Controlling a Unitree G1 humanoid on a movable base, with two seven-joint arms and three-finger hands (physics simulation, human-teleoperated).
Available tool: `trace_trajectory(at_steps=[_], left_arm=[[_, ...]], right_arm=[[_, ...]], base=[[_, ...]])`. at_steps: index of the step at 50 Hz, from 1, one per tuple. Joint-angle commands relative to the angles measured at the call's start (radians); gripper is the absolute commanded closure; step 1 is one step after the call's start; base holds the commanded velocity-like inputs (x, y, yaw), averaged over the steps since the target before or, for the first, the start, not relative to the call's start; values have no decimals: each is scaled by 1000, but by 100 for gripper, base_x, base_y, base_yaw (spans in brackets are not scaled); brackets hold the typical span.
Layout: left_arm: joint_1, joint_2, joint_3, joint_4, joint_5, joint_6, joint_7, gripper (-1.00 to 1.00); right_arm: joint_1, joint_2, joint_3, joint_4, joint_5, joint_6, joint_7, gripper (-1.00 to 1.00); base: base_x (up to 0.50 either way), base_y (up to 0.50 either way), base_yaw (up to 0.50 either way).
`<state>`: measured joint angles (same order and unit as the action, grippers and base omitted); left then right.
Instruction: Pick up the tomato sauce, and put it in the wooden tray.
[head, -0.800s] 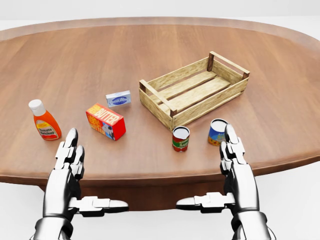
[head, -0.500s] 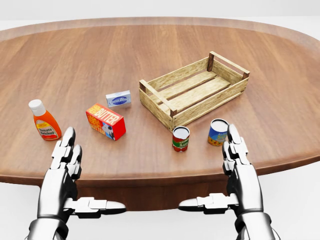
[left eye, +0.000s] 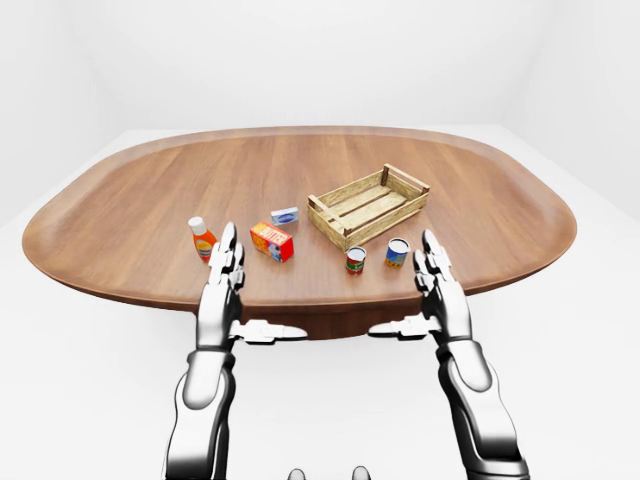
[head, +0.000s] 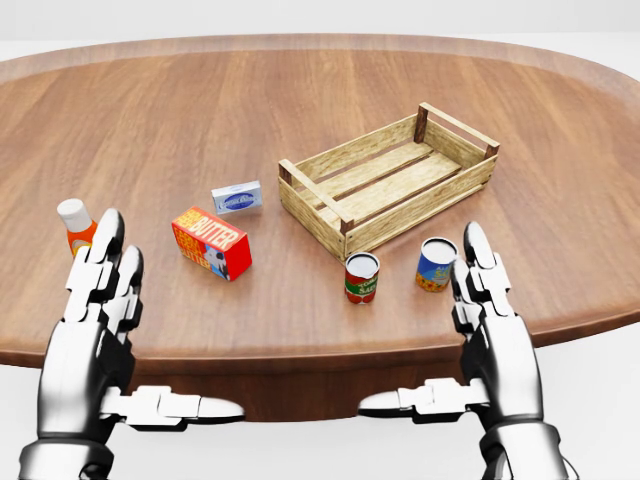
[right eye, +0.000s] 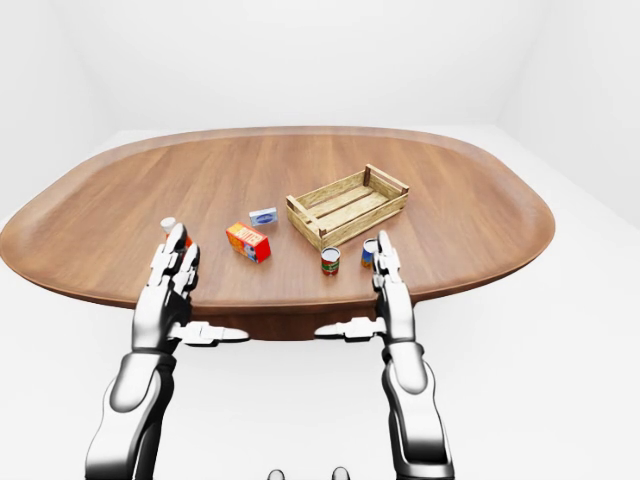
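Since the earlier picture, the left hand (head: 100, 290) has slid to the left and up in the head view, and now it covers most of the ketchup bottle (head: 76, 226); the right hand (head: 487, 300) has moved only a little, and nothing on the table (head: 200, 110) has shifted. Both hands have their fingers stretched out and their thumbs pointing inward, so they are open and hold nothing. The tomato sauce stands upright right of the middle in the head view, just in front of the wooden tray (head: 390, 180). It is a small red and green can, and only the ketchup bottle's cap and a bit of its shoulder peek out above the left hand's fingers. In the left-eye view the bottle shows better, just left of the left hand. It looks like the reach for the tomato sauce can is under way, and the grab is not yet done. Next, the right hand likely needs to go forward beside the can, wrap its fingers round the body, lift it, and carry it the short way to the tray. The bottle is tall and thin, so a bump could tip it over. Two cans (head: 362, 277) stand near the tray.
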<state>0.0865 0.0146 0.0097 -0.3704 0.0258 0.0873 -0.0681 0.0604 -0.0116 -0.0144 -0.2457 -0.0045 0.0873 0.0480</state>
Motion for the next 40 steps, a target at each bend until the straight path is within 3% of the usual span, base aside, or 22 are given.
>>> trace_trajectory(at_steps=[1, 17, 40], left_arm=[[16, 1, 3, -119, 11, 0, -12, -100], [25, -1, 8, -224, 2, 0, -26, -100], [25, -1, 12, -223, 1, 0, -28, -100]], right_arm=[[14, 0, 4, -103, -5, 0, 5, -100], [46, -3, 21, -238, -9, 0, 43, -100], [47, 2, 28, -230, -24, 0, 38, -100]], base=[[0, 0, 0], [1, 0, 0], [50, 0, 0]])
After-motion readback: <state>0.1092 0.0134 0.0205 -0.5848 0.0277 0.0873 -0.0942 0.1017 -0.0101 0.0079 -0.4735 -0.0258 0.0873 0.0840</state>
